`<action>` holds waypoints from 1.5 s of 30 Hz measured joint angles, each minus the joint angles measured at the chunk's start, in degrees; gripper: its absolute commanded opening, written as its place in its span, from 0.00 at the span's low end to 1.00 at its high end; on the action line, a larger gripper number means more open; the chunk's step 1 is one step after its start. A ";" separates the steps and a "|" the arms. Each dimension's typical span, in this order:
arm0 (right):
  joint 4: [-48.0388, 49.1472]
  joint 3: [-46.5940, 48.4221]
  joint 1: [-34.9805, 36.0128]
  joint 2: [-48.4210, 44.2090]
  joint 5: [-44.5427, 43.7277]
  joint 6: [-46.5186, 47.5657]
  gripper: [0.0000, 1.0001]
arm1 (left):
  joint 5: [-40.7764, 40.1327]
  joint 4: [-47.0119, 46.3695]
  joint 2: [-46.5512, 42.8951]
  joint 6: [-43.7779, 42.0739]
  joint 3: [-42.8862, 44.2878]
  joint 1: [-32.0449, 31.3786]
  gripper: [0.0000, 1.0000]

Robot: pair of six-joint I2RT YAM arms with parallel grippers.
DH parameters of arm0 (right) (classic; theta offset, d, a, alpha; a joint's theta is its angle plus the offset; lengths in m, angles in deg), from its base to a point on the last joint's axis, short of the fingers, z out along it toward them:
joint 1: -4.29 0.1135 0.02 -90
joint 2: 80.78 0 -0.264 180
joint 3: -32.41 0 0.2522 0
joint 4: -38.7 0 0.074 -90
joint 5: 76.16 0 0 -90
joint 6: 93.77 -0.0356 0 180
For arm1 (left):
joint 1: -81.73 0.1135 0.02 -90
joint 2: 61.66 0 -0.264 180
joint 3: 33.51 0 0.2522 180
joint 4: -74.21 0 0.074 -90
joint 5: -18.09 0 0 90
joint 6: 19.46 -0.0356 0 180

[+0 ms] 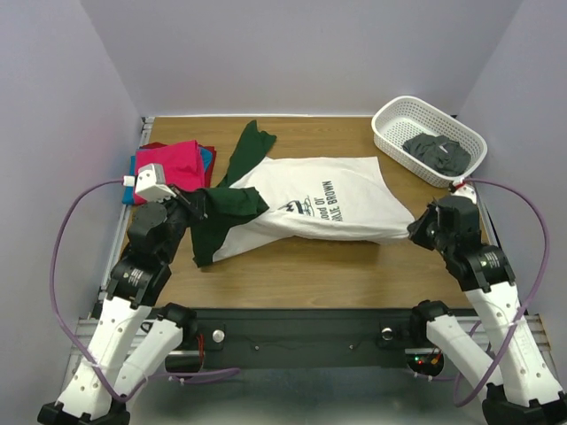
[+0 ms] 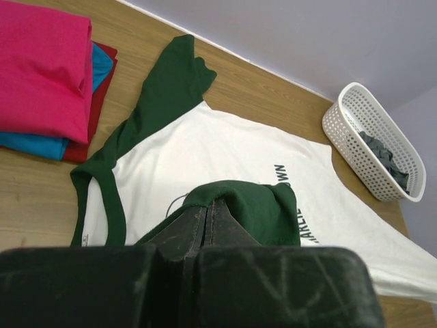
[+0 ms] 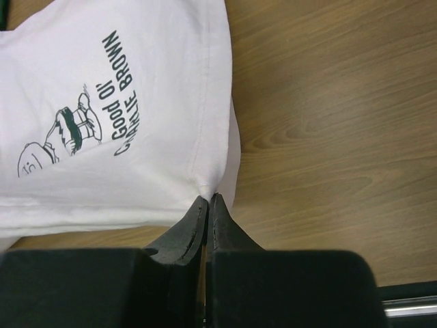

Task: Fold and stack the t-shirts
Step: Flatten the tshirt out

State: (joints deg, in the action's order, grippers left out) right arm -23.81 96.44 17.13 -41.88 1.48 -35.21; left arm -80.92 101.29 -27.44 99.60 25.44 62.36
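Observation:
The white t-shirt with dark green sleeves and "Good Ol' Charlie Brown" print lies across the middle of the table, partly folded. My left gripper is shut on its near green sleeve and holds it over the white body. My right gripper is shut on the shirt's bottom hem corner at the right. The far green sleeve lies spread toward the back. A stack of folded shirts, magenta on top of blue and red, sits at the back left; it also shows in the left wrist view.
A white lattice basket with a dark grey garment stands at the back right, also in the left wrist view. Bare wooden table lies in front of the shirt. Walls close the table in on three sides.

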 measured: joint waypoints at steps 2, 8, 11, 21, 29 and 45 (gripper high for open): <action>-1.09 0.72 0.00 -0.72 0.42 0.00 0.00 | 0.00 1.51 -1.09 0.07 0.76 0.00 0.00; -3.43 2.08 0.00 -1.11 2.82 0.33 0.01 | 0.50 4.37 -2.64 0.09 3.26 0.00 0.00; -4.11 2.08 0.00 -1.01 4.20 0.57 0.00 | 0.66 4.94 -2.97 -0.02 4.07 0.00 0.00; -0.76 -0.07 0.00 5.46 4.07 2.38 0.00 | 0.00 0.44 8.44 -1.27 4.02 0.00 0.00; 9.27 -2.51 0.00 19.06 -0.04 3.45 0.00 | -0.61 -7.80 25.73 -4.02 4.81 0.00 0.00; 24.35 3.54 0.00 46.69 -6.95 7.30 0.01 | -1.77 -18.64 44.19 -7.19 10.10 1.01 0.00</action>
State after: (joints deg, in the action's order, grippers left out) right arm 0.53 99.98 17.13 4.80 -5.47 -27.91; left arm -82.69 82.65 16.75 92.41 35.54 63.36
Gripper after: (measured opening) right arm 0.022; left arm 0.037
